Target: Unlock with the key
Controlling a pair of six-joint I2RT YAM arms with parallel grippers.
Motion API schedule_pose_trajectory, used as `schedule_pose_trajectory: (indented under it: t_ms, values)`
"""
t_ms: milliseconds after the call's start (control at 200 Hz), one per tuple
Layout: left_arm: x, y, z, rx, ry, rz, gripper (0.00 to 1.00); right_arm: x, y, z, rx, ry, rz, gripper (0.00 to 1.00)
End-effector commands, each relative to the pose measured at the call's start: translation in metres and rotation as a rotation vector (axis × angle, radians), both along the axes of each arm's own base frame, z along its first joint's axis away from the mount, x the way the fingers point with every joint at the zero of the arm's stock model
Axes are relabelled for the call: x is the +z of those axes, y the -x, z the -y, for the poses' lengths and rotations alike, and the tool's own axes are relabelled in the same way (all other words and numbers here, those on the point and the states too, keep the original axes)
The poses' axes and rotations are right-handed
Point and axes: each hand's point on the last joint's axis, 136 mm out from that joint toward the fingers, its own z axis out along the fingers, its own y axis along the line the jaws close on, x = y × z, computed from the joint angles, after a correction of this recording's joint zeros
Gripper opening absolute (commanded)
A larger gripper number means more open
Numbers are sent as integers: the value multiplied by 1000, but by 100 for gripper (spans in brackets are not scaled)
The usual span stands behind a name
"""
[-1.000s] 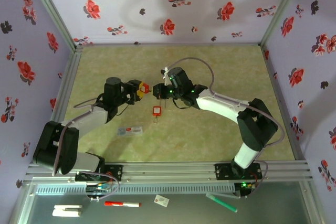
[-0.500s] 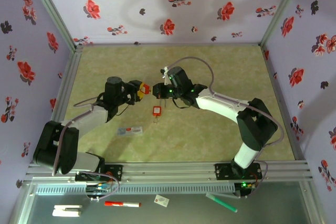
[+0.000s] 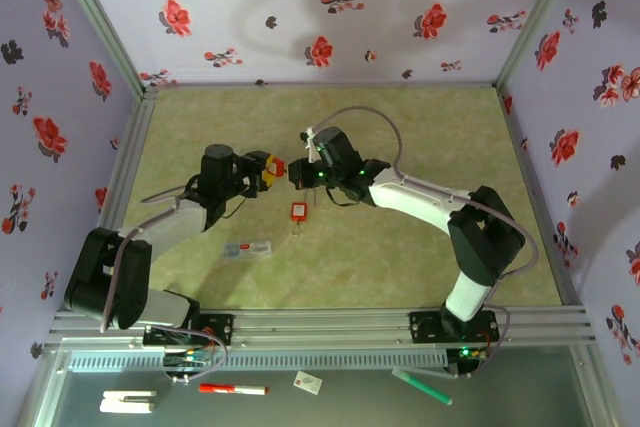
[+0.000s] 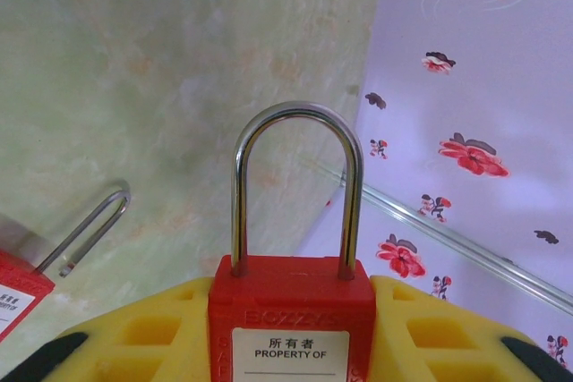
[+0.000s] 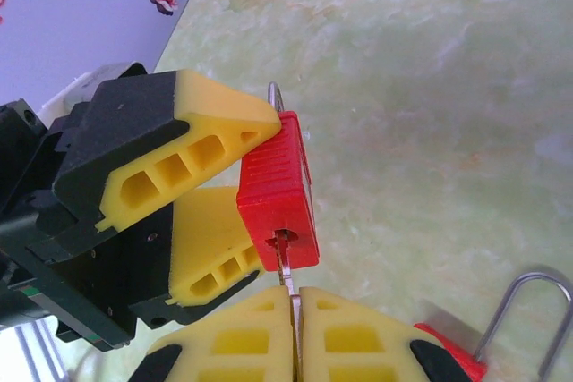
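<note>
A red padlock (image 4: 291, 306) with a closed steel shackle (image 4: 295, 114) sits clamped between the yellow pads of my left gripper (image 3: 266, 171), held above the table. The keyhole end of the padlock (image 5: 277, 190) faces my right gripper (image 5: 294, 297). That gripper is shut on the thin grey key (image 5: 287, 273), and the key's tip sits in the keyhole. In the top view the right gripper (image 3: 297, 173) meets the padlock (image 3: 275, 169) almost nose to nose over the middle of the table.
A second small red padlock (image 3: 297, 211) lies on the green mat just below the grippers, its shackle (image 5: 528, 306) open. A small label strip (image 3: 248, 248) lies nearer the left arm. Flowered walls enclose the table.
My right gripper has edged a little to the left, closing the gap to the padlock held by the left gripper. The left arm has barely moved.
</note>
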Motion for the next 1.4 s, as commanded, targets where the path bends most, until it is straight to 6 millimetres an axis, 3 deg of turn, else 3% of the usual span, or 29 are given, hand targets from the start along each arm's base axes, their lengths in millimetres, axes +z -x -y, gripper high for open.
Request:
schedule_pose_trajectory:
  t_ms: [0, 205, 345, 520, 700, 910, 1165, 1255, 1395]
  values:
    - [48, 4, 36, -134, 106, 100, 0, -10, 8, -8, 68, 116, 75, 0]
    - [44, 10, 44, -172, 92, 75, 0, -3, 5, -4, 99, 227, 183, 0]
    - [50, 9, 46, -160, 106, 98, 0, 3, 5, -12, 107, 197, 173, 0]
    - [65, 7, 50, -152, 129, 161, 0, 7, 1, -26, 65, -45, -3, 0]
    - [78, 10, 61, -179, 162, 224, 0, 17, -13, -26, 12, -246, -102, 0]
    - [82, 23, 92, -269, 200, 227, 0, 8, -18, -18, 7, -131, -46, 0]
    - [73, 36, 103, -353, 154, 204, 0, -7, -28, 3, -5, 62, 53, 0]
    - [79, 36, 106, -364, 166, 236, 0, -6, -34, 4, -17, 22, 31, 0]
    - [87, 45, 114, -425, 138, 270, 0, 2, -51, 9, -64, -188, -71, 0]
